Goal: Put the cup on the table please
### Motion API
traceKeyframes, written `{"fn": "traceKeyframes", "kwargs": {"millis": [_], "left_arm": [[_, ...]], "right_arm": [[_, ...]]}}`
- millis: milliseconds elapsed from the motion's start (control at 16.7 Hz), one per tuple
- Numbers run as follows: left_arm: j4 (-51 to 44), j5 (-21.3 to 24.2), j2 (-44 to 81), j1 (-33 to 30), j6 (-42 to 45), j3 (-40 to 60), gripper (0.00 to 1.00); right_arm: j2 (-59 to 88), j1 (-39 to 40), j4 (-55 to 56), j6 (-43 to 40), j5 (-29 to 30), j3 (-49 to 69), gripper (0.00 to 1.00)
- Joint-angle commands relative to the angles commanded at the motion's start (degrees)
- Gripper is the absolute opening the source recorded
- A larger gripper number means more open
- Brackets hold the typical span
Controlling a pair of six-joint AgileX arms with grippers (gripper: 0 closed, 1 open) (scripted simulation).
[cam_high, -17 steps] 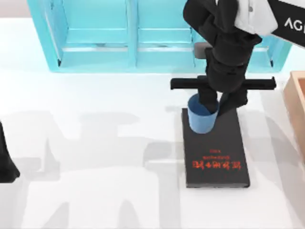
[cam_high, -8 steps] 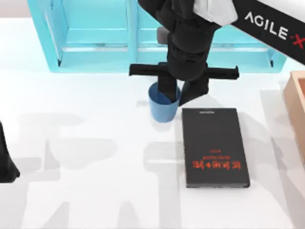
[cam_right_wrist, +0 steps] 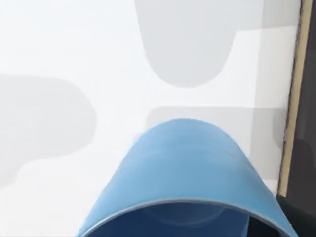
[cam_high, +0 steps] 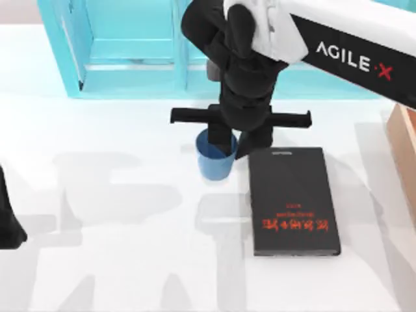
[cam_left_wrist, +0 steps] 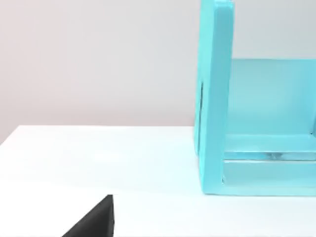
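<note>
The right gripper [cam_high: 231,144] reached down from the AgileX arm that crossed the top view from the right, its fingers pinching the far rim of the light-blue cup [cam_high: 214,158], one finger dipping inside the mouth and the other outside the wall. The cup stood upright just left of the black book [cam_high: 294,200] (the one with red lettering), close beside its upper left corner but off it, over the glossy white table [cam_high: 117,214]. Whether its base touched the surface could not be told from above. In the right wrist view the cup [cam_right_wrist: 185,185] loomed close with the white tabletop behind it and the book's edge [cam_right_wrist: 301,128] alongside. The turquoise shelf unit [cam_high: 130,52] stood along the table's far side. The left arm [cam_high: 8,218] sat parked at the left edge of the table.
</note>
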Motion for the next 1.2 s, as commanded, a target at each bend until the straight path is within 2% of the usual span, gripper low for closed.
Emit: {"fn": "traceKeyframes", "kwargs": {"millis": [420, 1200], "left_arm": [[0.00, 0.00, 0.00, 0.00, 0.00, 0.00, 1.00], [0.00, 0.00, 0.00, 0.00, 0.00, 0.00, 1.00]], "right_arm": [[0.93, 0.45, 3.85, 0.48, 0.07, -3.59, 0.00], [0.93, 0.45, 3.85, 0.48, 0.07, -3.59, 0.98]]}}
